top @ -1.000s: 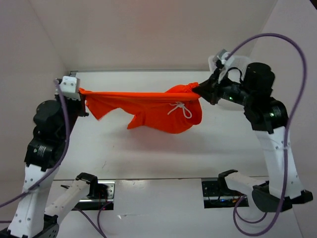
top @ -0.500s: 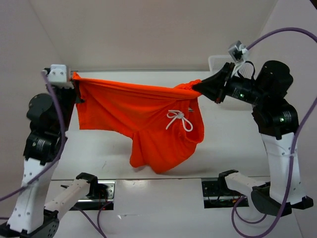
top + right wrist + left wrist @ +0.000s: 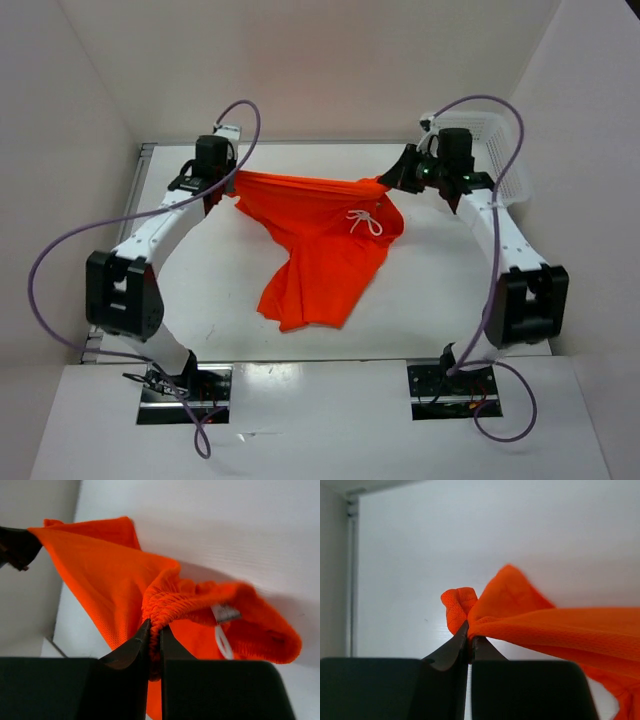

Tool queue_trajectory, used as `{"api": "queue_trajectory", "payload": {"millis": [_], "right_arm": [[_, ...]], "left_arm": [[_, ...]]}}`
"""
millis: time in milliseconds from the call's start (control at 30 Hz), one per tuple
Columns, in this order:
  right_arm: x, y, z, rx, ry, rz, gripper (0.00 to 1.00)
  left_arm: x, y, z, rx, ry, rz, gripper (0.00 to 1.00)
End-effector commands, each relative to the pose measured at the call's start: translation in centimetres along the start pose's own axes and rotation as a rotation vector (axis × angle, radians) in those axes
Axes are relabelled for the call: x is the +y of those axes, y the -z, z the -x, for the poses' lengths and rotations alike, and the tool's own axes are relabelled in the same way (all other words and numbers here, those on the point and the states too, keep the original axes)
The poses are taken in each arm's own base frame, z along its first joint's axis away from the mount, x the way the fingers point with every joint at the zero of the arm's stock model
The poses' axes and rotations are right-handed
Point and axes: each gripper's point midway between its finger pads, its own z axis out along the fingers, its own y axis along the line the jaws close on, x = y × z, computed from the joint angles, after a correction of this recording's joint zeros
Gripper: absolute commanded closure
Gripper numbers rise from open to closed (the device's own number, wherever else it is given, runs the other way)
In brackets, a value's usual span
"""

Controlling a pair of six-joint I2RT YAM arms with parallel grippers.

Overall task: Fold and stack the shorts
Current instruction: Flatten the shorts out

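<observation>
The shorts [image 3: 320,240] stretch as an orange band across the far middle of the worktop [image 3: 220,290], pinched at either end by the left jaws and right jaws. One leg drapes toward the near centre and blocks that lane. The left arm [image 3: 165,220] reaches along the left side and the right arm [image 3: 500,235] along the right, each closing off its edge. A white basket [image 3: 500,135] fills the far right corner behind the right arm. Bare worktop lies open to either side of the hanging leg and in a strip between the cloth and the back wall.
</observation>
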Motion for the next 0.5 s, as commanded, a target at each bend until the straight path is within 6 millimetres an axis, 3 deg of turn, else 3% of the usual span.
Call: {"api": "queue_trajectory", "payload": {"millis": [0,67,100,133,200,233,267,300,333,367,400,433,467], "right_arm": [[-5.2,-3.5,0.6,-0.062,-0.002,-0.124,1.00],[-7.9,-6.0,0.0,-0.036,-0.011,-0.168,1.00],[-8.9,-6.6,0.1,-0.038,-0.016,-0.200,1.00],[-9.9,-7.9,0.7,-0.043,-0.017,-0.217,1.00],[-11.1,-8.9,1.4,-0.051,-0.020,-0.259,1.00],[-10.8,-9.4,3.3,-0.086,-0.005,-0.256,1.00],[-12.2,-10.6,2.6,-0.052,-0.023,-0.282,1.00],[-12.5,-11.3,3.3,-0.065,-0.036,-0.290,1.00],[-12.1,-11.5,6.0,-0.120,-0.032,-0.298,1.00],[-13.6,-13.0,5.5,-0.102,-0.078,-0.328,1.00],[-14.0,-13.5,6.3,-0.119,-0.093,-0.349,1.00],[-13.7,-13.3,10.3,-0.219,-0.078,-0.387,0.98],[-13.8,-13.7,11.3,-0.245,-0.082,-0.417,0.90]], "left_arm": [[0.8,-3.7,-0.7,0.026,0.006,0.043,1.00],[0.1,-7.0,-2.0,0.077,-0.004,0.037,1.00],[-0.6,-9.0,-3.9,0.133,-0.019,0.033,1.00],[0.0,-9.9,-2.4,0.107,-0.005,0.045,1.00],[-0.9,-12.2,-3.3,0.137,-0.012,0.030,1.00],[-0.5,-12.9,-3.1,0.134,-0.006,0.038,1.00],[-0.4,-13.4,-1.2,0.090,0.005,0.042,1.00],[-0.8,-14.6,-1.7,0.102,0.002,0.041,1.00],[-1.0,-15.1,-1.0,0.086,0.007,0.030,1.00],[-1.1,-15.6,-0.1,0.069,0.011,0.032,1.00],[-1.3,-16.7,2.0,0.022,0.023,0.027,1.00],[-1.9,-17.2,2.9,0.010,0.022,0.020,1.00],[-1.9,-17.6,3.5,0.005,0.023,0.020,1.00]]}}
